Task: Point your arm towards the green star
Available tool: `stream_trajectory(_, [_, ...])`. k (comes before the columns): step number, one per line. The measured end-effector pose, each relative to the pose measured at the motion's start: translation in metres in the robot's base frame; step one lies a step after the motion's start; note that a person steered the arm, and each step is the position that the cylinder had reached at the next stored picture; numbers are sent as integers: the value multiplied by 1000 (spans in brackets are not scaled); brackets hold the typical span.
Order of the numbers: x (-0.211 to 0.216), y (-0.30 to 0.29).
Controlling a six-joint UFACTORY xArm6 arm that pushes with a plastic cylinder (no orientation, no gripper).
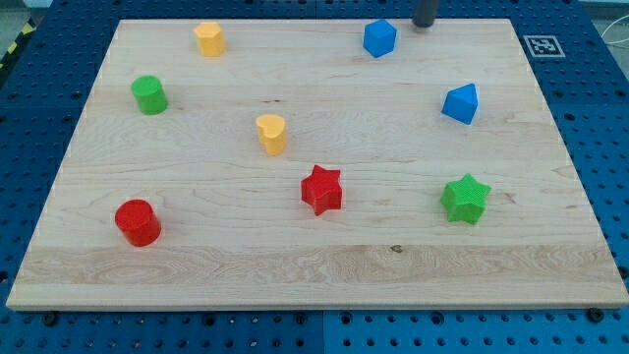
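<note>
The green star (465, 199) lies on the wooden board (413, 265) at the view's right, below the middle. My tip (424, 24) shows at the view's top edge, right of centre, as the lower end of a dark rod. It stands far above the green star in the view and just right of a blue block (379, 38). It touches no block.
A second blue block (461, 103) lies between the tip and the green star. A red star (321, 190), a yellow heart-like block (272, 134), a yellow block (209, 39), a green cylinder (149, 94) and a red cylinder (138, 222) lie to the left.
</note>
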State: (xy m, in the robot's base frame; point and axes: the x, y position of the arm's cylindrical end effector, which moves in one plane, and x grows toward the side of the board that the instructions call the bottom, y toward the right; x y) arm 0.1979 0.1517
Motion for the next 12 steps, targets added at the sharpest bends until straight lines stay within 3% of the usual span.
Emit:
stream_trajectory(4, [20,-9])
stream_trajectory(6, [47,66])
stream_trajectory(10, [112,-55])
stream_trajectory(12, [183,-26])
